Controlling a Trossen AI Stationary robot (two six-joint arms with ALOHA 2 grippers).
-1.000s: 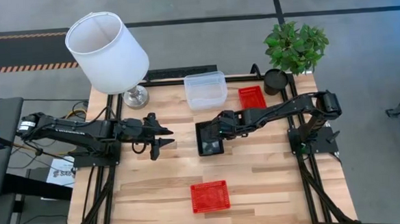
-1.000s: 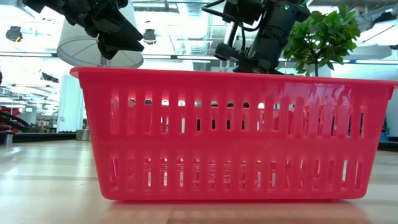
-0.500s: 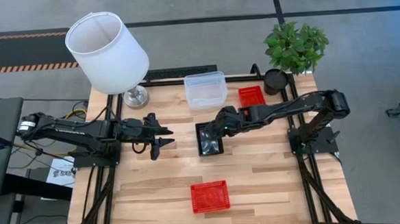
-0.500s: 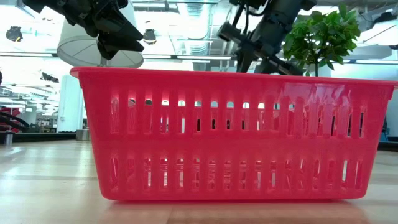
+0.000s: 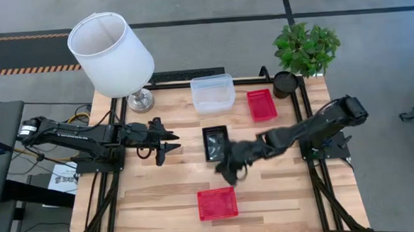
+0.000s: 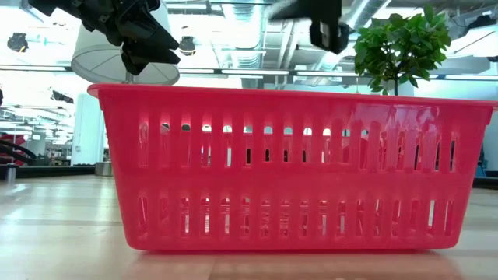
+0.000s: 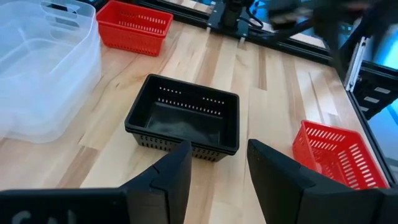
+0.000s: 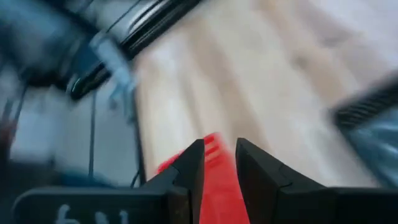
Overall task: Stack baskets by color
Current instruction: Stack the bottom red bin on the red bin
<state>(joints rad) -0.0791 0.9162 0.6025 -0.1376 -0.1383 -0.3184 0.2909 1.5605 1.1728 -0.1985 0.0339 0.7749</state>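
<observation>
A black basket point(image 5: 216, 142) rests by its base at the table's middle; the left wrist view shows its rim doubled point(image 7: 183, 118). A clear basket point(image 5: 213, 93) and a red basket point(image 5: 261, 104) sit at the far side. Another red basket point(image 5: 217, 203) stands near the front edge and fills the low view point(image 6: 288, 167). My right gripper point(image 5: 228, 174) hangs open, blurred, between the black basket and the near red one, which shows past its fingers point(image 8: 214, 180). My left gripper point(image 5: 167, 145) waits open left of the black basket, nothing between its fingers point(image 7: 217, 162).
A white-shaded lamp point(image 5: 113, 53) stands at the far left corner. A black pot point(image 5: 285, 83) and a green plant point(image 5: 305, 47) are at the far right. Bare wood lies along the front, left and right of the near red basket.
My right gripper has left the black basket, swinging up and toward the table's near edge, and has rolled as it went. It now hangs short of the near red basket. The black basket stays where it was.
</observation>
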